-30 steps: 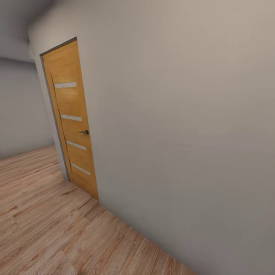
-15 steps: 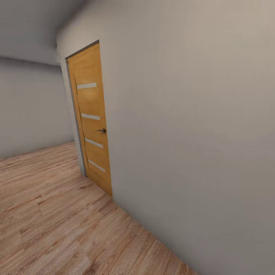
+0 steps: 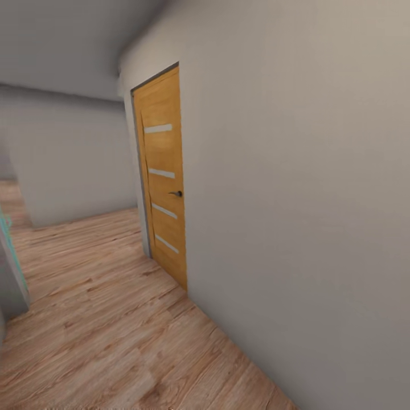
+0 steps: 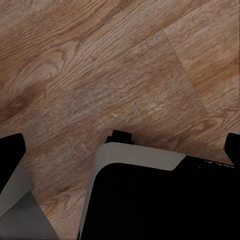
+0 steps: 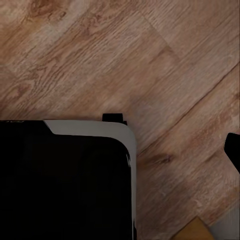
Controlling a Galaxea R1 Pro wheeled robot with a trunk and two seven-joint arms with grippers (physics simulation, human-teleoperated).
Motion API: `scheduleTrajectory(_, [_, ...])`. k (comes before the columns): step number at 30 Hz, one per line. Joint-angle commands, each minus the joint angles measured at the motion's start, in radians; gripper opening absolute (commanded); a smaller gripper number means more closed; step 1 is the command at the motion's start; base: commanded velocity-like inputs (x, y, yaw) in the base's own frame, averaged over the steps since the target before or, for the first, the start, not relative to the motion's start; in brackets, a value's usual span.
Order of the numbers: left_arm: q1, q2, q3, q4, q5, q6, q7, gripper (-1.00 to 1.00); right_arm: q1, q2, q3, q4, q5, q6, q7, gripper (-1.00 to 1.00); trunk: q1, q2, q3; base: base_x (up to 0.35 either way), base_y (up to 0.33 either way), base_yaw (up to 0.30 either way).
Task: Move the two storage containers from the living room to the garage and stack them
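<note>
The grey and teal object [image 3: 11, 273] at the left edge of the head view was cut off; its identity could not be determined. The plain grey wall [image 3: 296, 199] ran out of frame at the right. In both wrist views, the black and grey robot body [image 4: 150, 200] hid much of the wood plank floor [image 4: 100, 75], and dark finger tips [image 5: 233, 150] were cropped at the borders, leaving their spread unconfirmed.
</note>
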Motion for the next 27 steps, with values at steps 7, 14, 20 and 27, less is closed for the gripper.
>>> scheduleTrajectory(7, [-0.001, -0.004, 0.0, 0.001, 0.005, -0.005, 0.001, 1.0, -0.001, 0.001, 0.009, 0.003, -0.009, -0.005, 0.003, 1.0, 0.0, -0.001, -0.001, 0.0, 0.0, 0.277])
scheduleTrajectory(14, [-0.001, -0.001, 0.0, 0.001, 0.005, -0.003, 0.001, 1.0, -0.001, 0.002, 0.01, 0.003, -0.007, -0.004, 0.003, 1.0, 0.0, -0.001, -0.001, 0.127, 0.0, 0.277])
scheduleTrajectory(20, [-0.001, 0.0, 0.0, 0.001, 0.005, -0.003, 0.001, 1.0, -0.001, 0.002, 0.01, 0.003, -0.006, -0.004, 0.003, 1.0, 0.0, -0.001, -0.001, 0.319, 0.0, 0.277])
scheduleTrajectory(27, [-0.001, 0.0, 0.0, 0.001, 0.005, -0.003, 0.001, 1.0, -0.001, 0.002, 0.01, 0.003, -0.006, -0.004, 0.003, 1.0, 0.0, -0.001, -0.001, 0.321, 0.0, 0.277])
